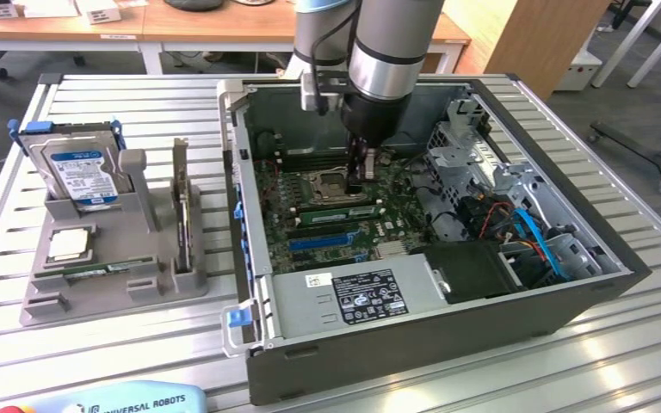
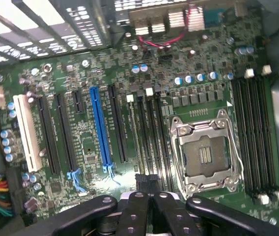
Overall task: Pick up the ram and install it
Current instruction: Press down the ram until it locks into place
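One ram (image 1: 336,210) lies along the memory slots just beside the CPU socket (image 1: 323,184) inside the computer case (image 1: 423,344), apparently inserted but with its seating unconfirmed, while the hand (image 1: 361,182), fingers closed together, hangs over the slots' end toward the exterior view's right

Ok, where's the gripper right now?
In the exterior view the gripper is down inside the open computer case, low over the motherboard, just to the exterior view's right of the CPU socket.
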Available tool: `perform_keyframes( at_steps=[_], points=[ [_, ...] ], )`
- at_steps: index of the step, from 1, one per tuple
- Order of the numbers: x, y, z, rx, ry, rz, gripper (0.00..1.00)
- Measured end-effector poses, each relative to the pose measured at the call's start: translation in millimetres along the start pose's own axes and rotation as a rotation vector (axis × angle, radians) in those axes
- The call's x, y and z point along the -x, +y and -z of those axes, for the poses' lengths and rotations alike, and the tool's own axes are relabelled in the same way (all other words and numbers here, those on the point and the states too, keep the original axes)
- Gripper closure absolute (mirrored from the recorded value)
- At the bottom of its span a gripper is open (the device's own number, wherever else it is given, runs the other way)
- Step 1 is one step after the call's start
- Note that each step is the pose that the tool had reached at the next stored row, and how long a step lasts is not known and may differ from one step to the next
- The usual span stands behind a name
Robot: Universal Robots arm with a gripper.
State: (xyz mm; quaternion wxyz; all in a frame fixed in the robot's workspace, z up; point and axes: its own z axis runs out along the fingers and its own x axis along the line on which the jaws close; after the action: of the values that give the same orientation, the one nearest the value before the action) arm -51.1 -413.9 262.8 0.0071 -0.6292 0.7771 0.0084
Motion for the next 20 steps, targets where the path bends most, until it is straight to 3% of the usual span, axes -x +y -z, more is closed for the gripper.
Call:
perform_keyframes(
  at_steps=[20],
  points=[
    [0.0,0.1,-0.9,-0.0067,-0.0014,-0.304,0.90]
  ],
)
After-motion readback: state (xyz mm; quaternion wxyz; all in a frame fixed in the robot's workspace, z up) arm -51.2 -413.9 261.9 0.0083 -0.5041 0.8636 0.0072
